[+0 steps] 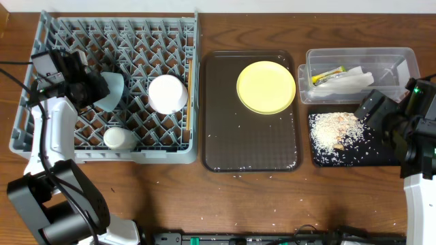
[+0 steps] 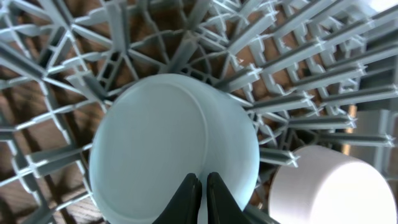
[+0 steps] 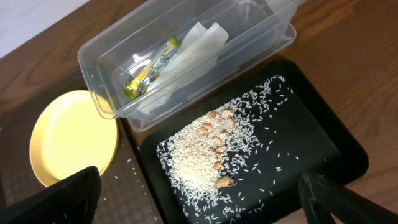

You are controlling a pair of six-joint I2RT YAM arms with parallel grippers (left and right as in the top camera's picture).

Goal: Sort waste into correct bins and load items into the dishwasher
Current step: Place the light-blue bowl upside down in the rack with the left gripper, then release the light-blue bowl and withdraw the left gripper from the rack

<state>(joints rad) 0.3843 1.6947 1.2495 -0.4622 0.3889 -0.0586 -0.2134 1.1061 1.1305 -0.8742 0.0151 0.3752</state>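
Note:
In the grey dishwasher rack a light blue bowl leans on the pegs, beside a white bowl, a small white cup and chopsticks. My left gripper is shut, its tips right at the blue bowl, the bowl's rim between them. The right gripper stands wide open above the black tray, which holds rice crumbs. The clear tub contains a napkin and a wrapper. A yellow plate lies apart.
The plate rests on a dark brown serving tray between the rack and the bins. Stray rice grains dot that tray and the wooden table in front of it. Rack pegs crowd round the blue bowl.

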